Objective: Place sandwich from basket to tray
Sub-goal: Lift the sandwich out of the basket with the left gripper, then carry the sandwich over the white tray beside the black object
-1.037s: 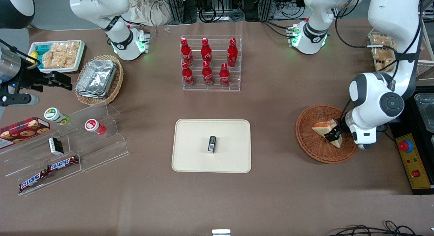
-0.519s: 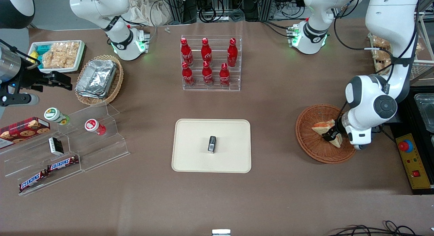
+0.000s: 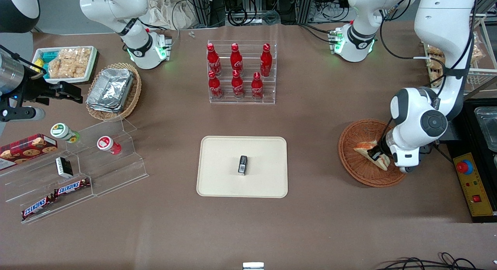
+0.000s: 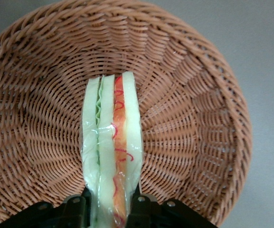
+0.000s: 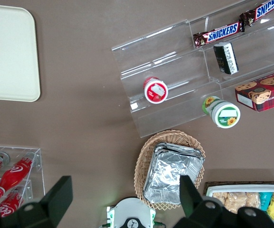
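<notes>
At the right of the front view, the left gripper is closed on the sandwich, its fingers pinching the wedge's wide end inside the basket. The tray sits at centre frame, well apart, with a small dark packet on it.
</notes>
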Controlling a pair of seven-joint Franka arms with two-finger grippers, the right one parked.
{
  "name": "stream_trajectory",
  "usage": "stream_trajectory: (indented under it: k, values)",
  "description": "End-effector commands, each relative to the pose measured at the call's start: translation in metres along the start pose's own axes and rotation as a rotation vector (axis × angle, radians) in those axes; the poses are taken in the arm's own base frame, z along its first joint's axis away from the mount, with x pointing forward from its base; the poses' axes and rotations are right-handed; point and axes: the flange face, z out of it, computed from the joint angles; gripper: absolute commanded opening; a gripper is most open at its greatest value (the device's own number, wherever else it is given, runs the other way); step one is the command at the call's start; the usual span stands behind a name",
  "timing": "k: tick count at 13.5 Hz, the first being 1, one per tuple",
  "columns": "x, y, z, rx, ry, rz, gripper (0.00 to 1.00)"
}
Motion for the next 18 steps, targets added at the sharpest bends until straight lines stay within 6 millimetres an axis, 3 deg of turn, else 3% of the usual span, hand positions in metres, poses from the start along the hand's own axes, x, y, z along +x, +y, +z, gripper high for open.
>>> stream_trajectory:
  k: [1, 4, 8, 9, 11, 14, 16, 18]
  values:
    - [0.000, 0.003, -0.050, 0.035, 0.004, -0.005, 0.00]
    - [0.010, 0.016, -0.102, 0.048, -0.004, 0.002, 0.00]
    - [-0.006, 0.038, -0.155, 0.073, -0.044, 0.195, 0.00]
    - [-0.016, 0.049, -0.165, 0.077, -0.058, 0.312, 0.00]
    - [-0.049, 0.067, -0.176, 0.093, -0.121, 0.535, 0.00]
    - [-0.089, 0.107, -0.196, 0.051, -0.103, 0.630, 0.00]
    - [-0.115, 0.131, -0.198, 0.028, -0.109, 0.690, 0.00]
    - [-0.139, 0.163, -0.182, -0.001, -0.146, 0.741, 0.00]
